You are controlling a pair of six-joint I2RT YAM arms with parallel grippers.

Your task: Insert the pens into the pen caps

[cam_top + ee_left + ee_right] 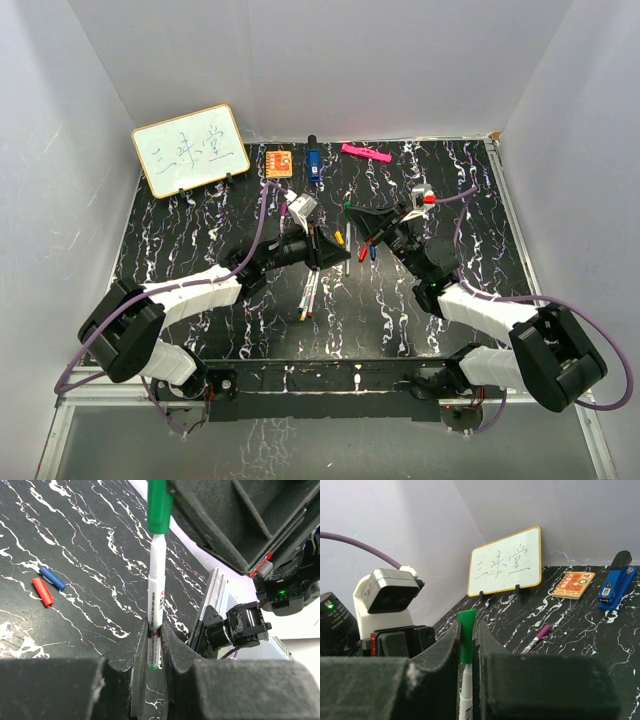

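My left gripper (154, 630) (335, 248) is shut on a white pen (155, 600) with a green end. It holds the pen above the table's middle. My right gripper (467, 630) (368, 232) is shut on the green cap (466, 636), which also shows in the left wrist view (159, 505). The pen's tip sits in the cap's mouth, and its narrow neck (465, 680) still shows. A red cap (42, 591) and a blue cap (52, 578) lie side by side on the table. A purple-capped pen (536, 639) lies further off.
Loose pens (308, 292) lie on the black marbled table (200, 240) in front of the grippers. Along the back stand a whiteboard (190, 150), an orange square (279, 162), a blue stapler (313, 160) and a pink bar (365, 153). White walls enclose the table.
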